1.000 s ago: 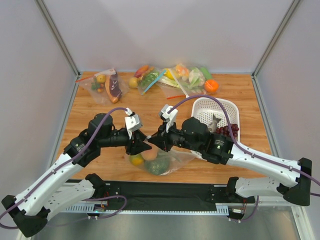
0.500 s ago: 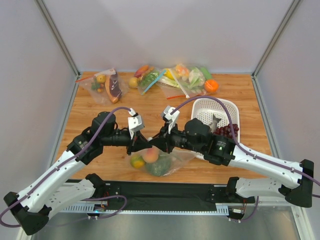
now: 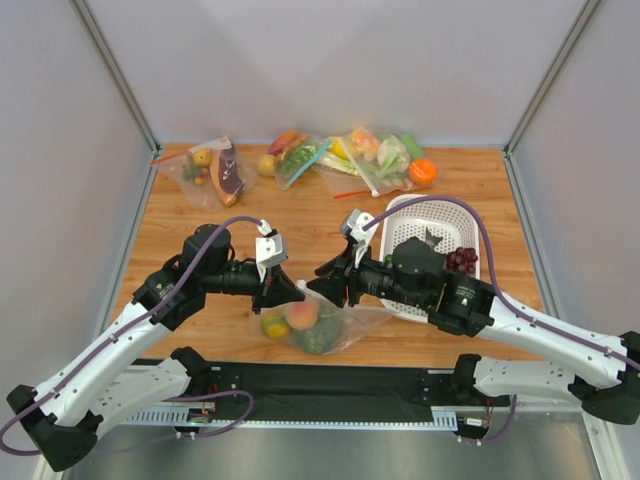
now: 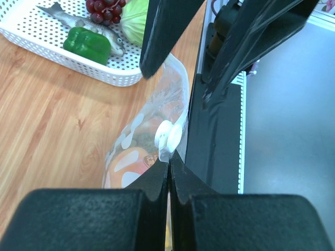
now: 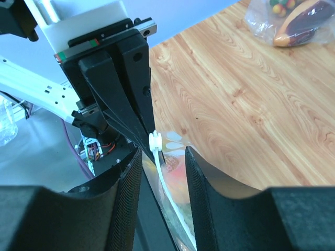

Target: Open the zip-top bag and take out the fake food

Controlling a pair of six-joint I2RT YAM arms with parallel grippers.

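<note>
The zip-top bag (image 3: pixel 335 322), clear with white dots, lies at the table's near edge. Inside it are the orange-red peach (image 3: pixel 302 313), the yellow fruit (image 3: pixel 272 325) and the grey-green bumpy ball (image 3: pixel 318 336). My left gripper (image 3: pixel 296 293) is shut on the bag's top edge (image 4: pixel 157 130) just below the white zip slider (image 4: pixel 168 137). My right gripper (image 3: pixel 320 285) is open. In the right wrist view its fingers (image 5: pixel 128 183) straddle the zip strip and slider (image 5: pixel 155 141) without touching them. The peach shows through the plastic (image 5: pixel 180 172).
A white basket (image 3: pixel 470 225) at the right holds grapes (image 3: pixel 462 260), a fish, a green pepper (image 4: pixel 86 44) and a pale cabbage (image 4: pixel 131 18). Several plain bags of food (image 3: pixel 215 170) lie along the far edge. The black rail (image 3: pixel 330 380) runs just in front of the bag.
My right arm has drawn back to the right, leaving a gap between the two grippers. The bag's top is about as high as before and the peach is still in view. My left gripper keeps its hold.
</note>
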